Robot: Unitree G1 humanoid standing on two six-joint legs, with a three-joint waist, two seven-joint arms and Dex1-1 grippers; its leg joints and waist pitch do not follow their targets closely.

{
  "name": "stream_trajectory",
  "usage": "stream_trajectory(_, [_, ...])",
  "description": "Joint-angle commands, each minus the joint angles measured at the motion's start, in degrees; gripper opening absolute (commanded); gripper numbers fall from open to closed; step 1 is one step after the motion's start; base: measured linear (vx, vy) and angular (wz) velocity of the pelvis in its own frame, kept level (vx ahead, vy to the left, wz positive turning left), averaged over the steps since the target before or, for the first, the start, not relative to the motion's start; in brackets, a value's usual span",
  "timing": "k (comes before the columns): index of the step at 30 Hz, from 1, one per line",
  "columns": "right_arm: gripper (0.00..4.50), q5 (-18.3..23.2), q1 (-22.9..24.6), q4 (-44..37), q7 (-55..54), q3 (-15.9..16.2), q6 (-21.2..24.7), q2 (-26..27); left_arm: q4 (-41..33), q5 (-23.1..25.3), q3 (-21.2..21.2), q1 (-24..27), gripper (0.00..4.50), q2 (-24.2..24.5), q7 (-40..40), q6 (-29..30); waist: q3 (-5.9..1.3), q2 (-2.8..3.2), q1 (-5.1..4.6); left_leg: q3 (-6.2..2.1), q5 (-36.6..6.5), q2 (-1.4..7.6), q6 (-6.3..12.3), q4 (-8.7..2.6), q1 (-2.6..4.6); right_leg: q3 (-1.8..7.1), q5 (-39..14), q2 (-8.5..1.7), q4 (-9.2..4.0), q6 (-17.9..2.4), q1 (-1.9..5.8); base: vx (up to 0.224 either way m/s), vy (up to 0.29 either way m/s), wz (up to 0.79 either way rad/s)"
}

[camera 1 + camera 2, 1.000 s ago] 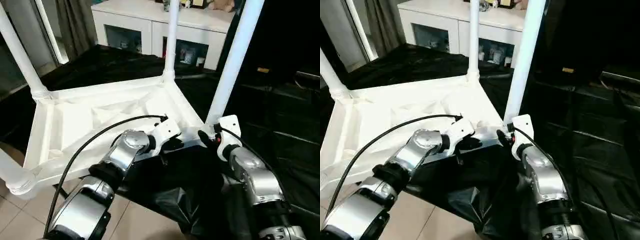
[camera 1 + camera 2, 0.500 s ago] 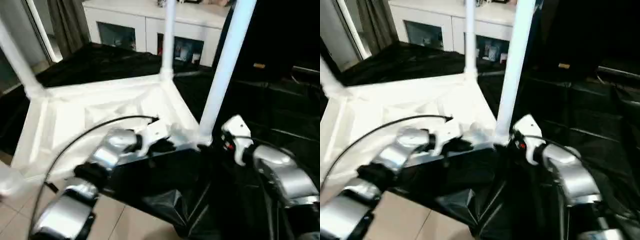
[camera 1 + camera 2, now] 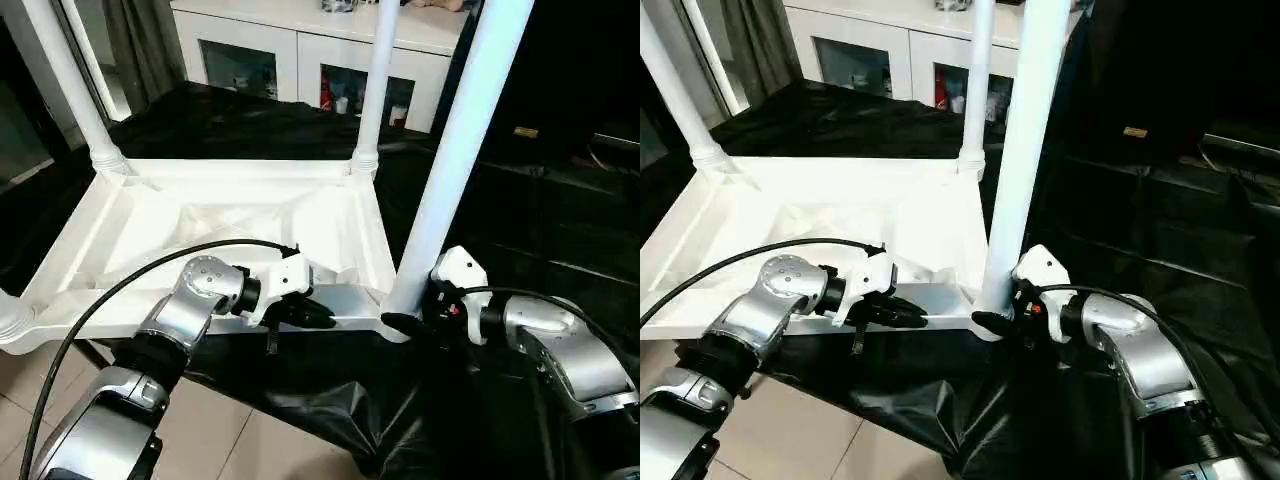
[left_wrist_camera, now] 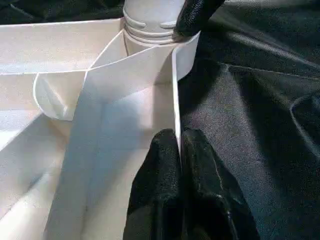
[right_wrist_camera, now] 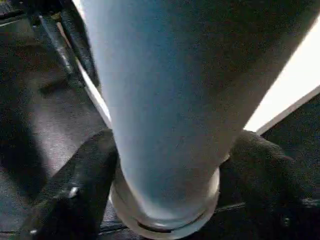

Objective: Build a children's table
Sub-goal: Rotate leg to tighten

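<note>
Head views: the children's table (image 3: 250, 215) lies upside down on black sheeting (image 3: 560, 230), ribbed underside up, legs standing upward. Landmark: the near corner leg (image 3: 455, 150), the one closest to the robot's right arm. Left gripper (image 3: 310, 312) sits on the table's near rim, just left of that leg's socket, fingers pinched onto the rim wall. Right gripper (image 3: 410, 322) is at the base of the same leg, its black fingers either side of the socket collar. A second ago the right forearm reached up from below with the gripper at the leg's foot; now the forearm slants up from the lower right, only the wrist nearly level, coming in from the right side of the leg. Left forearm has swung further from the leg. Camera itself also shifted. White cabinet (image 3: 300, 50) stands well behind the leg.

Left wrist view: both fingers (image 4: 165, 165) pressed together on the thin rim wall; ahead, the leg's socket with one finger of the other gripper (image 4: 192, 15) touching its collar.

Right wrist view: the leg (image 5: 165, 100) stands between the two spread fingers (image 5: 75, 185), which flank its collar; contact on both sides looks likely, cannot be sure.
</note>
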Motion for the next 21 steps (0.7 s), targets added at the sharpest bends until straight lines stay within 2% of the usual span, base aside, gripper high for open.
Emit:
stream_trajectory(1, [3.26,-0.2,0.5,-0.5,0.1,0.7,0.0,-0.5,-1.3,0.0,-1.7,1.1,0.00,-0.2,-2.9,0.3,-2.99,-0.16,0.09,0.14,-5.5,1.21,3.45,-3.60,-0.48,2.41,-0.7,-3.86,-3.43,-14.8,3.10,0.000,0.000,0.00])
stream_trajectory(5, [2.90,0.2,0.8,-0.6,0.1,0.8,0.0,-0.5,-1.3,-0.1,-1.8,1.2,0.00,-0.2,-2.9,0.4,-2.94,-0.22,0.07,0.16,-6.1,1.11,3.32,-3.60,-0.52,2.39,-1.8,-3.81,-3.56,-14.7,3.15,0.000,0.000,0.00])
stream_trajectory(11, [2.67,0.2,1.3,0.3,-3.5,-0.9,1.2,1.6,-0.7,-0.1,-1.3,1.2,0.00,-1.0,-1.6,0.6,-2.94,-0.35,0.03,0.19,-6.2,1.11,3.11,-3.61,-0.48,2.43,-2.2,-3.79,-3.62,-14.6,3.13,0.000,0.000,0.00])
stream_trajectory(14, [2.63,-1.8,0.9,3.9,-14.1,-3.3,2.3,6.3,3.2,2.4,-0.4,-0.4,0.00,-3.1,6.9,1.3,-2.67,-0.13,-0.36,0.14,-7.5,1.06,2.25,-3.80,-0.48,2.38,-5.1,-3.79,-3.97,-14.1,2.80,0.000,0.000,0.00])
stream_trajectory(16, [2.63,-2.8,0.5,5.9,-21.5,-4.8,3.1,10.0,6.8,4.4,-0.1,-1.9,0.00,-4.8,13.6,1.7,-2.51,-0.13,-0.64,0.11,-10.1,0.75,0.39,-3.94,-0.16,2.32,-12.3,-3.68,-4.69,-12.3,2.53,0.000,0.000,0.00])
stream_trajectory(17, [2.63,-3.2,0.2,6.8,-25.6,-5.7,3.6,12.1,8.4,5.0,0.1,-2.7,0.00,-6.0,16.8,2.1,-2.46,0.01,-0.63,0.00,-10.8,0.80,-0.05,-4.05,-0.01,2.31,-14.1,-3.74,-4.81,-11.9,2.45,0.000,0.000,0.00])
stream_trajectory(18, [2.62,-3.2,0.2,6.8,-25.6,-5.7,3.6,12.1,8.4,5.0,0.1,-2.7,0.00,-6.0,16.8,2.1,-2.39,-0.11,-0.69,-0.18,-12.4,0.79,-0.54,-4.25,0.02,2.31,-18.2,-3.83,-5.25,-10.1,2.43,0.000,0.000,0.00])
stream_trajectory(21, [2.62,-3.6,-0.7,8.2,-34.5,-7.8,5.2,17.5,11.5,5.8,0.7,-4.9,0.00,-9.8,24.2,3.6,-2.42,0.09,-0.75,-0.17,-12.5,0.78,-0.56,-4.23,0.05,2.47,-18.1,-3.89,-5.44,-9.7,2.07,0.000,0.000,0.00])
